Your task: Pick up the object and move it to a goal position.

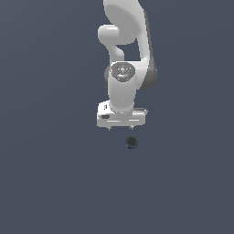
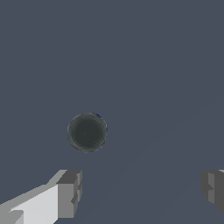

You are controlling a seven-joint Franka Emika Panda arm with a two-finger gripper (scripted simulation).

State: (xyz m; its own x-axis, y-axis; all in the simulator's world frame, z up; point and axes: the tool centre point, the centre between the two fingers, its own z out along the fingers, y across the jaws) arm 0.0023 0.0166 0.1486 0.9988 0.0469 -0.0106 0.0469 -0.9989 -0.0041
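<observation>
The small dark round can-like object (image 2: pixel 87 132) looks light, rigid, perhaps slippery — grip its curved sides; the white gripper (image 2: pixel 140 192) nearby has its 2 fingers spread wide, empty.

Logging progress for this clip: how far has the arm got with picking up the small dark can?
Early stage. Done: the gripper hangs near the dark can, jaws apart. In hand: nothing; in the wrist view the can sits ahead of the fingers, not between them. Left: centring, descending, closing, lifting and carrying it to a goal not visible here.
</observation>
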